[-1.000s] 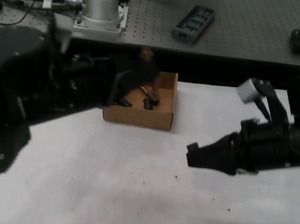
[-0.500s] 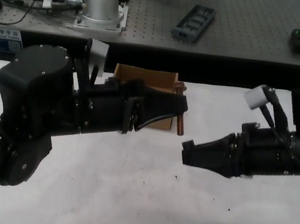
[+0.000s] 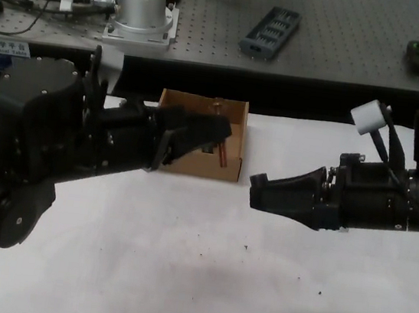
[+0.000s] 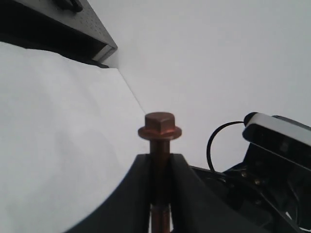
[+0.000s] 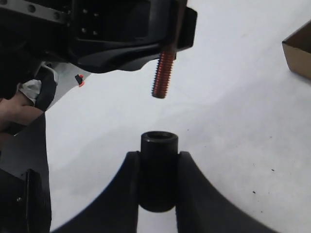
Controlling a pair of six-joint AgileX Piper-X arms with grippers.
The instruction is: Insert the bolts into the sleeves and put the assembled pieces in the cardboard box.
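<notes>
Left pincer clamps bolt, right pincer clamps sleeve, mid-frame: I'd centre thread over bore, keep axes parallel, feed slowly.

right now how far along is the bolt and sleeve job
Done: cannot tell; the left gripper blocks most of the cardboard box. In hand: it holds a bolt, the right gripper a sleeve, threaded tip short of the sleeve's mouth. Left: insert, then box the piece.
</notes>
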